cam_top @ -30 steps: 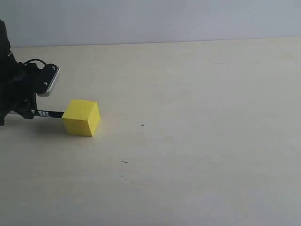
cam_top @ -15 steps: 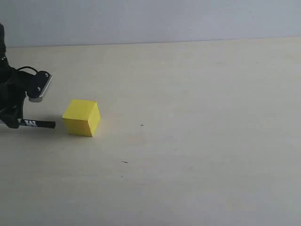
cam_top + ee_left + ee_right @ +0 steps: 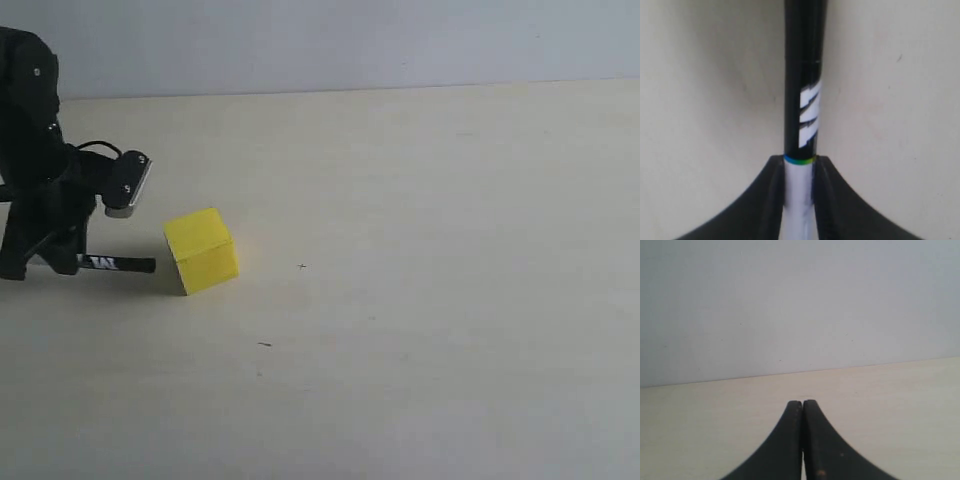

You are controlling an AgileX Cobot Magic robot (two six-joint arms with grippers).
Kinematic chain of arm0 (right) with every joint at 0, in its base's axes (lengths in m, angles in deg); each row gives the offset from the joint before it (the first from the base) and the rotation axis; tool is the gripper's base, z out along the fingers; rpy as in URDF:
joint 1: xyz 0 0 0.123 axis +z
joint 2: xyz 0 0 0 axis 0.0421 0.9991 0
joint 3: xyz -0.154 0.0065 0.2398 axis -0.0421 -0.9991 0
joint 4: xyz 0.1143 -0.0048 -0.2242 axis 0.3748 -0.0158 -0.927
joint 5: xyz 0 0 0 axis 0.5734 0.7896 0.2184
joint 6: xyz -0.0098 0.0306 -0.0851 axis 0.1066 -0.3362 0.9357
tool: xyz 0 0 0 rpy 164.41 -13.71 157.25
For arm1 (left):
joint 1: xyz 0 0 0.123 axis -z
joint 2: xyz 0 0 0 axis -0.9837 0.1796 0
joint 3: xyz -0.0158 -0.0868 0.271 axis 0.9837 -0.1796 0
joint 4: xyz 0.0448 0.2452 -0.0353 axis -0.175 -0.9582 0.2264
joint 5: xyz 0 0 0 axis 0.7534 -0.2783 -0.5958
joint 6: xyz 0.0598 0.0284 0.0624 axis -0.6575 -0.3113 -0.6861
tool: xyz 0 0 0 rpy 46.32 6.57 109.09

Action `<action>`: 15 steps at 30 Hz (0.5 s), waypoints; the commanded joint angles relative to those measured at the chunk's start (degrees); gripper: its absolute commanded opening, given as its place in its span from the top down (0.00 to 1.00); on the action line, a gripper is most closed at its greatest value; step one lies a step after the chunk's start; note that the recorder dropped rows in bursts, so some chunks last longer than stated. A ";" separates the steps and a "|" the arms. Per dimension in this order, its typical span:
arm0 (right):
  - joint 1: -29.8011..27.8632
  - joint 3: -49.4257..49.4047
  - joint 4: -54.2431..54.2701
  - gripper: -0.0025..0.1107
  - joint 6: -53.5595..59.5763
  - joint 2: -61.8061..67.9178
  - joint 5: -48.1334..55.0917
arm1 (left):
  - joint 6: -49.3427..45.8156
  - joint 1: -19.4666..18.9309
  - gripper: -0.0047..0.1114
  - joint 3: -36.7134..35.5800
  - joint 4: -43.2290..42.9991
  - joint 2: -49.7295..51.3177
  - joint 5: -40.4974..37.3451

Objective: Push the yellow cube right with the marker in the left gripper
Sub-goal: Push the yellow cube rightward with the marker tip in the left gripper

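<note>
The yellow cube (image 3: 201, 250) sits on the pale table at the left, turned a little so one corner faces forward. My left gripper (image 3: 72, 261) is left of it, shut on the marker (image 3: 125, 265). The marker lies level and points right, its black tip just short of the cube's left face; I cannot tell whether they touch. In the left wrist view the jaws (image 3: 800, 161) clamp the marker's white barrel, and the marker (image 3: 802, 100) runs out of frame, so the cube is hidden there. My right gripper (image 3: 802, 403) is shut on nothing and does not show in the exterior view.
The pale table (image 3: 420, 300) stretches to the right of the cube, with only small dark specks (image 3: 264, 344) on it. A grey wall (image 3: 350, 40) stands behind the far edge. The camera module (image 3: 128, 185) sits above the marker.
The left arm drew back left, then came right again with the marker. The cube has shifted right and turned slightly.
</note>
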 commanded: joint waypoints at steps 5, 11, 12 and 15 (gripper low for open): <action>-0.28 -0.24 -0.47 0.98 0.06 -0.39 -0.36 | 8.49 -0.90 0.96 -0.03 0.27 -0.73 -2.77; -0.28 -0.24 -0.47 0.98 0.06 -0.39 -0.36 | 8.11 4.74 0.96 -0.03 1.96 -0.73 3.93; -0.28 -0.24 -0.47 0.98 0.06 -0.39 -0.36 | 8.11 5.92 0.96 -0.03 1.96 -0.73 5.97; -0.28 -0.24 -0.47 0.98 0.06 -0.39 -0.36 | 8.11 8.12 0.96 -0.03 1.22 -0.73 8.76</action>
